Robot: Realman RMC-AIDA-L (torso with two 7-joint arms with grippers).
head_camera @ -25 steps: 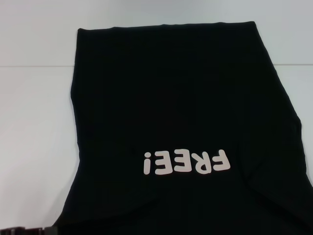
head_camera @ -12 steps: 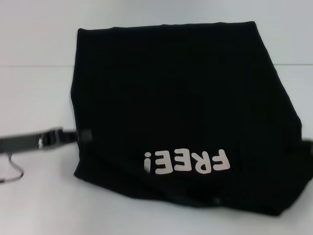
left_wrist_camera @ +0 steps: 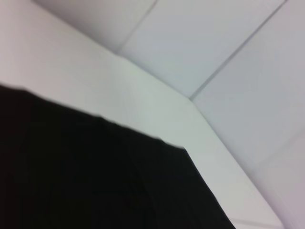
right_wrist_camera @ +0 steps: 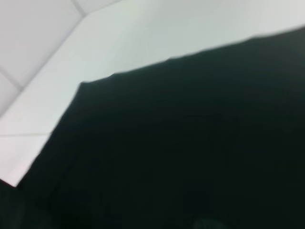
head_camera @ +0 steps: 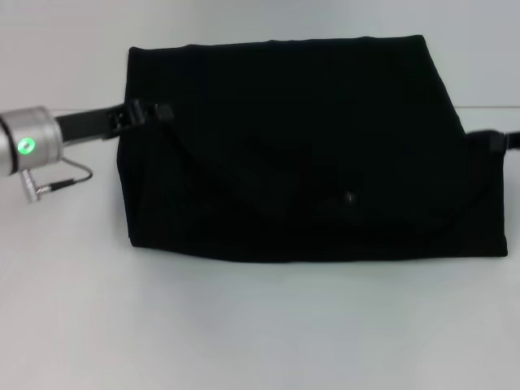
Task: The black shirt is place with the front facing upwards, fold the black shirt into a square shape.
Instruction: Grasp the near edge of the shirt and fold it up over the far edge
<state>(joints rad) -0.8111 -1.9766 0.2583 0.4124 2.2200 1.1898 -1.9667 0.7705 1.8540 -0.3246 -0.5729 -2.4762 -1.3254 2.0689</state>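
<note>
I have the black shirt (head_camera: pixel 309 154) folded over on the white table (head_camera: pixel 244 325), lettering hidden, lying centre toward twelve o'clock. My left gripper (head_camera: pixel 150 111) pinches its nine o'clock edge; my right gripper (head_camera: pixel 491 140) sits at three o'clock, its grip unreadable. Squaring it up remains. Pale walls stand behind.

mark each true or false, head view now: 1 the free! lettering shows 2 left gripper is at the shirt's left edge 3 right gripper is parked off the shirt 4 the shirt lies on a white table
1. False: the black shirt shows plain black only.
2. True: the left gripper meets the left edge.
3. False: the right gripper is at the shirt's right edge.
4. True: the white table lies under it.
</note>
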